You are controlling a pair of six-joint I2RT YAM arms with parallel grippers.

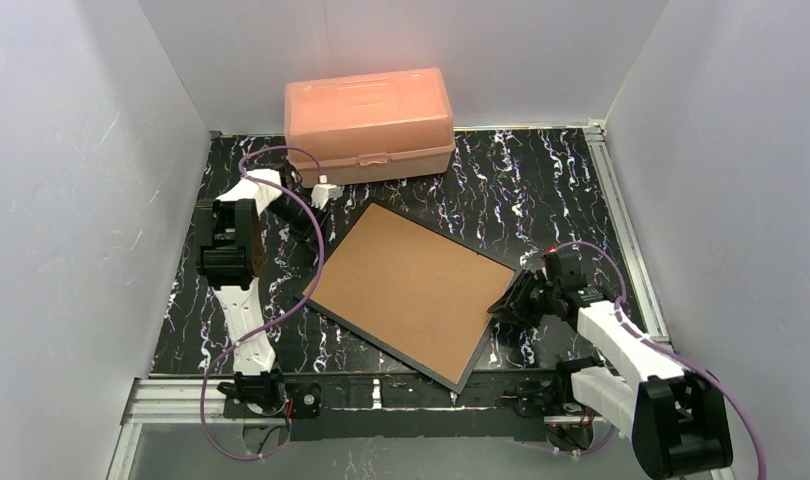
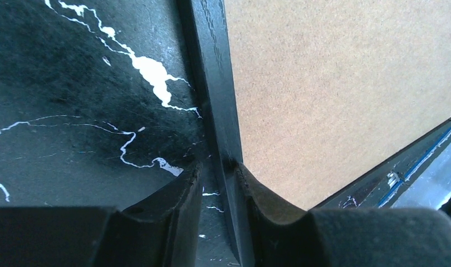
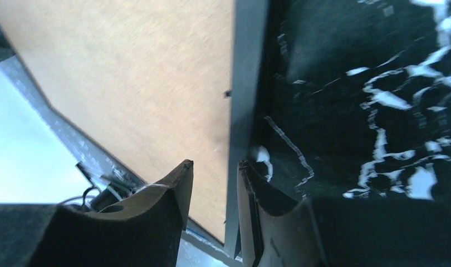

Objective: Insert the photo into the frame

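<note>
Looking down from the top camera, the thin black rectangular picture frame (image 2: 216,83) lies at an angle mid-counter, back side up, with a plain brown backing board (image 1: 411,285) filling it. The counter (image 1: 541,190) is black with white marble-ish veins. The pane faces down, so I can't see it. Same for the photo: no view shows it, and whether it sits under that board I honestly can't tell.

Left tool (image 2: 219,169) is at the frame's left edge, near the left corner. From above, the arm and its purple cable (image 1: 323,255) cover that bit, so the wrist camera is the only real look. Its two dark fingers (image 2: 179,206) stand either side of the black rail, one over the counter, one over the board. They're narrowly parted, with a sliver of counter showing beside the rail, so it's not pinching anything as far as I can see.

Right tool (image 3: 215,164) is by the frame's right corner, just a dark blob from above. Its wrist view is blurry, but the fingers (image 3: 173,189) straddle the rail too, partly open, with a strip of board between the inner finger and the rail. Whether the outer finger touches the rail is hard to say.

Peach plastic lidded box (image 1: 371,120) sits at the back, just beyond the frame's far corner, not touching it.
</note>
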